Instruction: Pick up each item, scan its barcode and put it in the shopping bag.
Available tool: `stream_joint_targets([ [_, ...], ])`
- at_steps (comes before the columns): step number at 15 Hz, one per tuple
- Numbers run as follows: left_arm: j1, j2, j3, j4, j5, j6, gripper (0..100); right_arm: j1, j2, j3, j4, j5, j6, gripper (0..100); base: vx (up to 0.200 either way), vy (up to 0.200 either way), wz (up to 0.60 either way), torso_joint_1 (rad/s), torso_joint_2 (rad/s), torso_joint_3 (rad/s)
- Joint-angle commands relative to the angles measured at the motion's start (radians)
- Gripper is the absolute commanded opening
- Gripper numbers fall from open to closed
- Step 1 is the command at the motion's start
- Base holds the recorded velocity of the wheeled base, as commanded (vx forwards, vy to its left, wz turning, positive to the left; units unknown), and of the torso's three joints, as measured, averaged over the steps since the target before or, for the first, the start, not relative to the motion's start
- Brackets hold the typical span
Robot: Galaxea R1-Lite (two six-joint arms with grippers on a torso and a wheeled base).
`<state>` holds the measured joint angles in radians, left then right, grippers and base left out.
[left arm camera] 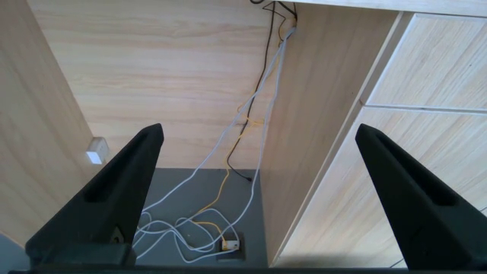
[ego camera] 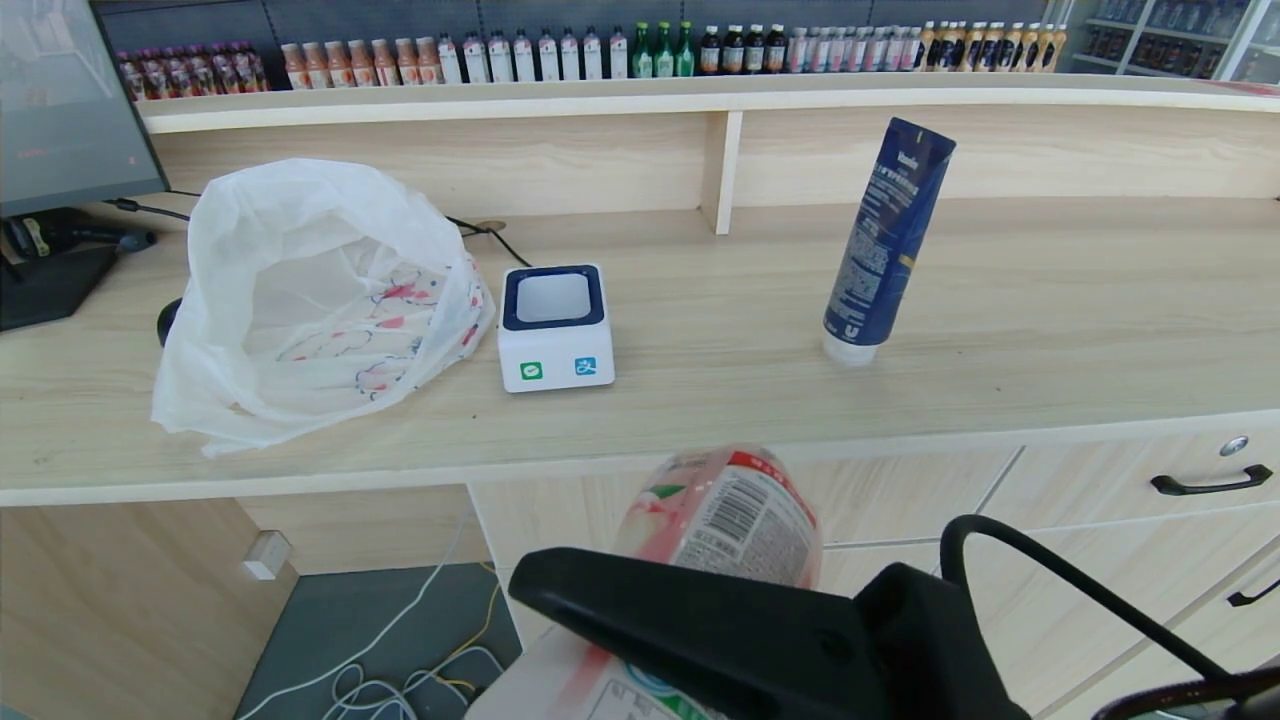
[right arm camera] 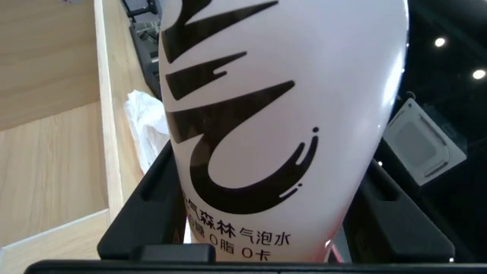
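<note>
Bottle (ego camera: 725, 515), barcode label up, tight between right fingers (ego camera: 680, 620); left fingers (left arm camera: 114, 198) wide apart, empty.

The counter (ego camera: 720, 330) is matt wood, the shopping bag (ego camera: 300, 250) crinkled plastic, the bottle (ego camera: 720, 510) glossy.

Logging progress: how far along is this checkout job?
Done: nothing clearly bagged; what the shopping bag holds is unclear. In hand: the right hand grips a bottle, short of the scanner. Left: scanning and bagging it, then the blue tube standing on the counter.
</note>
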<state>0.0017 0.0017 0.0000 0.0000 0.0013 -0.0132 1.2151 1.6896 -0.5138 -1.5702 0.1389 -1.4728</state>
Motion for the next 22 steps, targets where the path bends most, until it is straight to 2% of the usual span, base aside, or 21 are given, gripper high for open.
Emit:
stream_joint_targets([
  [1,0.0,0.0,0.0,0.0,0.0,-0.001,100,-0.016,0.024,0.003,-0.001,0.001,0.038,0,0.0,0.0,0.0,0.0,0.0,0.0],
  [3,0.0,0.0,0.0,0.0,0.0,-0.001,100,-0.028,0.033,0.014,-0.001,-0.001,0.098,0,0.0,0.0,0.0,0.0,0.0,0.0],
  [10,0.0,0.0,0.0,0.0,0.0,-0.001,100,-0.028,0.025,0.028,-0.001,-0.028,0.45,0,0.0,0.0,0.0,0.0,0.0,0.0],
  [12,0.0,0.0,0.0,0.0,0.0,-0.001,100,-0.028,0.019,0.008,-0.001,-0.098,0.585,0,0.0,0.0,0.0,0.0,0.0,0.0],
  [15,0.0,0.0,0.0,0.0,0.0,-0.001,100,-0.039,0.058,-0.132,-0.001,-0.216,0.856,0,0.0,0.0,0.0,0.0,0.0,0.0],
  [17,0.0,0.0,0.0,0.0,0.0,-0.001,100,-0.078,0.078,-0.184,-0.001,-0.246,0.956,0,0.0,0.0,0.0,0.0,0.0,0.0],
  [19,0.0,0.0,0.0,0.0,0.0,-0.001,100,-0.184,0.084,-0.181,-0.001,-0.256,1.06,0,0.0,0.0,0.0,0.0,0.0,0.0],
  [22,0.0,0.0,0.0,0.0,0.0,-0.001,100,-0.29,0.093,-0.167,-0.001,-0.269,1.243,0,0.0,0.0,0.0,0.0,0.0,0.0],
])
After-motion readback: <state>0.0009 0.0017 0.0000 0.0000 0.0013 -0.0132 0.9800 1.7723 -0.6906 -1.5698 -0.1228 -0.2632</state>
